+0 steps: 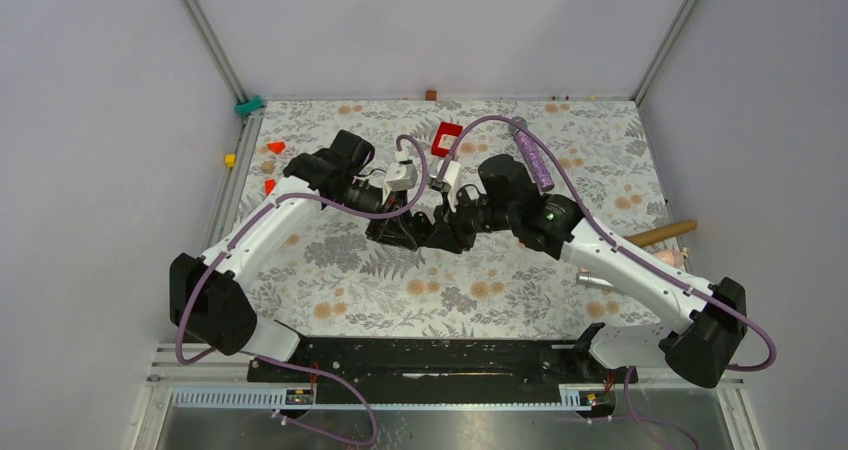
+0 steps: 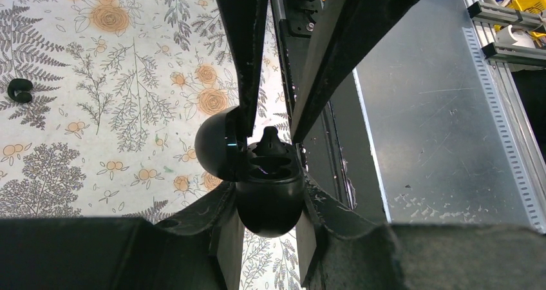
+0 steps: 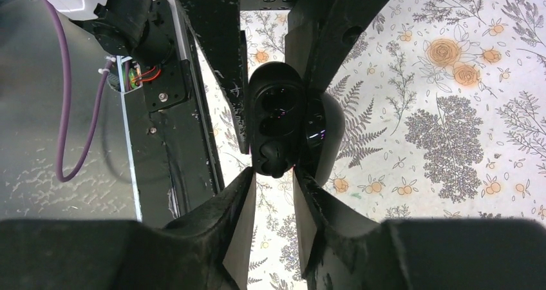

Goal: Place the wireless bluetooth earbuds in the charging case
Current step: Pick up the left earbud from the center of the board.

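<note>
The charging case (image 2: 269, 200) looks glossy black here and egg-shaped, with its lid (image 2: 216, 142) swung open to the side. My left gripper (image 2: 269, 187) is shut on the case's body and holds it above the flowered cloth. One earbud (image 3: 273, 156) sits in the end socket of the case (image 3: 277, 106), its tip poking out (image 2: 270, 138). My right gripper (image 3: 270, 174) faces the case head-on. Its jaws are slightly parted on either side of that earbud, with a sliver of light on one side. The other earbud (image 2: 19, 90) lies on the cloth, apart from both grippers.
A purple glitter microphone (image 1: 533, 155) and a red square piece (image 1: 447, 137) lie at the back. A wooden stick (image 1: 665, 233) lies at the right edge and small red bits (image 1: 276, 147) at the back left. The metal rail (image 1: 430, 355) runs along the near edge.
</note>
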Available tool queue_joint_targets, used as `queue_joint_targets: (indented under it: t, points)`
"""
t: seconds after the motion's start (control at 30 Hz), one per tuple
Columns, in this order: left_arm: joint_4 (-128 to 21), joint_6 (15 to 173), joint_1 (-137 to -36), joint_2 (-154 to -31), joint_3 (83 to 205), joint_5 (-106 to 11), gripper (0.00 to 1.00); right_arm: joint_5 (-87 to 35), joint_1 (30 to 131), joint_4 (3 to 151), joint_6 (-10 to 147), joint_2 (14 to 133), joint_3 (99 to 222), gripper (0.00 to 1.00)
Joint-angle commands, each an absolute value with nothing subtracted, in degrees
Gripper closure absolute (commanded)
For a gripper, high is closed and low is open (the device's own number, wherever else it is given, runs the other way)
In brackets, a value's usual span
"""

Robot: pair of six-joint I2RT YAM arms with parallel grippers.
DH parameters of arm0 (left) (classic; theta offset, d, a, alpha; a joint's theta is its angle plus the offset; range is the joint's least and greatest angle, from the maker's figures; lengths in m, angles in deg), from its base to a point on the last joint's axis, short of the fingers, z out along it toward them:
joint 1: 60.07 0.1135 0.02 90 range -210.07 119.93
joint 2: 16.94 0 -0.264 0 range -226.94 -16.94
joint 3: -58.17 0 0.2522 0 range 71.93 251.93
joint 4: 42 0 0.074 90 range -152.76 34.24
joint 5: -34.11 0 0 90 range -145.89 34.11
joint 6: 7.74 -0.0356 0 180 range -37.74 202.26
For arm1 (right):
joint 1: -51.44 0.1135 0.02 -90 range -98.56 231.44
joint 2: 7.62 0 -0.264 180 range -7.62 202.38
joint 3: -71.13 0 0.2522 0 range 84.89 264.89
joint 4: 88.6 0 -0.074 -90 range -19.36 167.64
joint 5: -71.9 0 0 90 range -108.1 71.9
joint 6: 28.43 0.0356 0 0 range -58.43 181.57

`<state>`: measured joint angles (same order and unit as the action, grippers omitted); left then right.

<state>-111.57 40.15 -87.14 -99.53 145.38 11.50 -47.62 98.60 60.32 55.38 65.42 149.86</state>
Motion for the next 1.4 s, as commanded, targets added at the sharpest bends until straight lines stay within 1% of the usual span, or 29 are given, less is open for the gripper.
queue_joint_targets:
  t: [0.0,0.17,0.3,0.43,0.57,0.67,0.73,0.83,1.1,1.23,1.37]
  points:
    - [-110.51,39.81,-87.4,-98.44,145.75,12.58,1.0,-47.22,99.25,58.7,52.95,62.82,152.65,0.62]
    - [-110.45,39.9,-87.39,-98.45,145.76,12.45,1.0,-46.71,99.19,56.17,50.68,60.43,153.88,0.57]
    - [-110.45,39.93,-87.38,-98.36,145.8,12.37,1.0,-47.1,98.07,54.84,50.05,58.67,154.83,0.57]
    - [-110.51,39.95,-87.39,-98.38,145.84,12.24,1.0,-47.07,96.38,55.93,50.87,57.41,153.94,0.61]
    - [-110.5,39.96,-87.39,-98.29,145.79,12.26,1.0,-44.34,94.47,58.42,52.03,57.27,152.55,0.68]
    - [-110.44,39.95,-87.34,-98.13,145.88,12.29,1.0,-40.26,93.59,60.33,52.75,57.99,151.6,0.73]
    - [-110.47,39.9,-87.38,-98.02,145.79,12.23,1.0,-35.35,92.98,61.78,53.36,59.02,151.05,0.75]
    - [-110.49,39.95,-87.35,-97.85,145.73,12.34,1.0,-31.55,91.16,62.89,54.53,61.79,150.9,0.75]
    - [-110.47,39.91,-87.36,-97.3,145.62,12.47,1.0,-26.95,87.32,61.16,56.25,73.11,153.18,0.76]
    - [-110.47,39.92,-87.35,-97.02,145.45,12.51,1.0,-26.45,84.25,54.65,58.64,82.54,158.53,0.79]
    - [-110.52,39.82,-87.35,-96.8,145.44,12.7,1.0,-26.38,80.08,43.98,59.51,94.44,168.15,0.82]
